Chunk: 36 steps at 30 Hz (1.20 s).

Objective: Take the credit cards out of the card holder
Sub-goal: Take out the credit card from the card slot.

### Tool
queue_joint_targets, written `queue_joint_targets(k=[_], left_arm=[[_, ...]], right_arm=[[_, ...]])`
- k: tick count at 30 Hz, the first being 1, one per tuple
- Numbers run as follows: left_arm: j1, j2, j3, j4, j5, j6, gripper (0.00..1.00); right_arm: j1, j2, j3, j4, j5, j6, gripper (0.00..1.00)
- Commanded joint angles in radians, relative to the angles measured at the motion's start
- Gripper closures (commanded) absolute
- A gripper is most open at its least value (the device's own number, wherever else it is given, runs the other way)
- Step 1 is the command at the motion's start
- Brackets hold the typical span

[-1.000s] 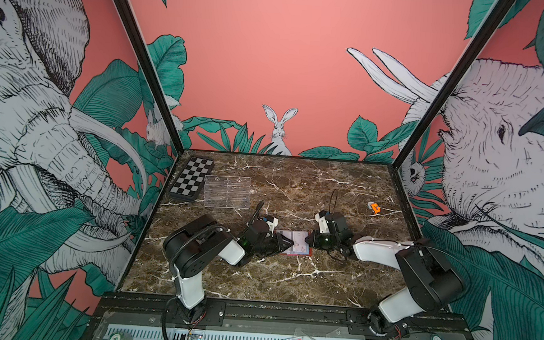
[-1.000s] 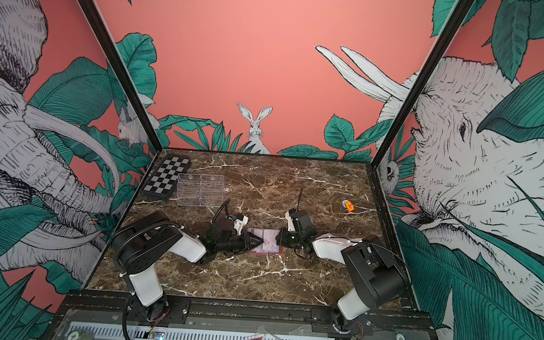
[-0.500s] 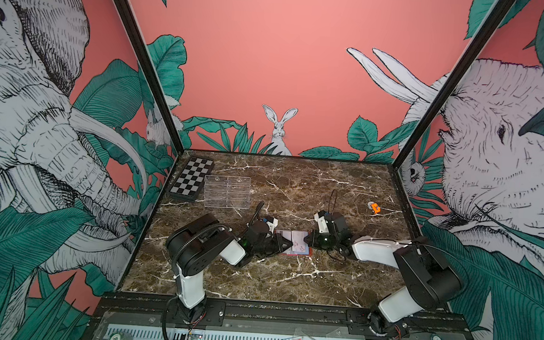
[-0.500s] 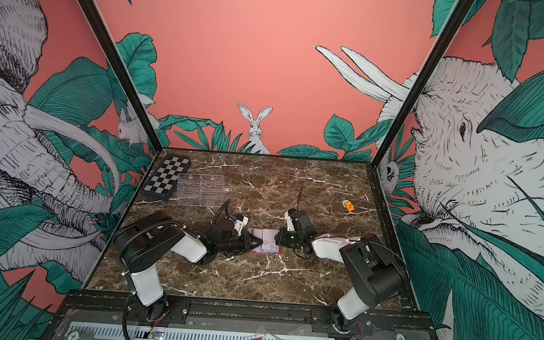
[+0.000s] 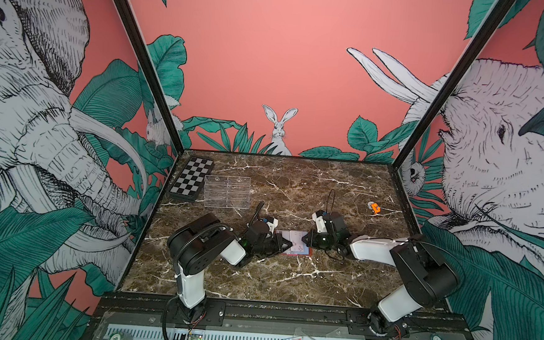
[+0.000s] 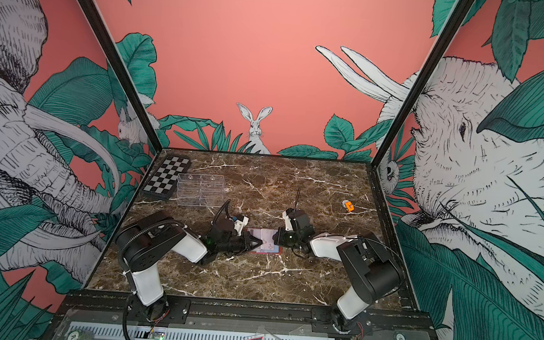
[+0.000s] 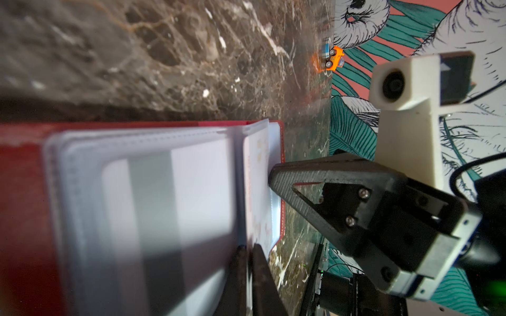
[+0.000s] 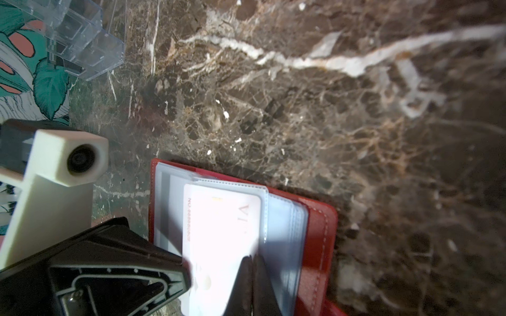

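On the worktop (image 5: 258, 273), a raised sleeve (image 7: 256, 177) of the card holder (image 5: 298, 243) is pinched by clenched left jaws and right jaws.

- Card holder (image 6: 267, 245) lies spread on the marble table (image 6: 257, 283), between both grippers.
- Left gripper (image 6: 258, 241) and right gripper (image 6: 275, 239): jaws closed, tips at its opposite edges.
- Checkered board (image 6: 166, 177) and clear rack (image 6: 201, 189): well beyond the left gripper.
- Orange toy (image 6: 348, 206): beyond the right gripper, well apart.
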Motion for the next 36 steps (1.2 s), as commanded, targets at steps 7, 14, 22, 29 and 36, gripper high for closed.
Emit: queue_joint_targets(k=[7,14,22,29,36], left_arm=[[-0.005,-0.023,-0.003,-0.05,-0.019,0.022,1.0],[0.01,-0.073,-0.011,-0.146,-0.036,0.064,1.0],[0.014,-0.103,-0.02,-0.192,-0.039,0.082,1.0],[0.015,-0.083,-0.003,-0.176,-0.015,0.07,0.85],[0.015,-0.072,0.011,-0.188,-0.023,0.075,0.73]], right_arm=[[0.006,0.016,0.003,-0.055,0.024,-0.012,0.97],[0.004,0.011,0.011,-0.102,0.052,-0.022,0.85],[-0.002,0.003,0.006,-0.12,0.059,-0.026,0.77],[-0.001,0.021,0.009,-0.109,0.039,-0.031,0.79],[-0.001,0.035,0.015,-0.103,0.024,-0.033,0.86]])
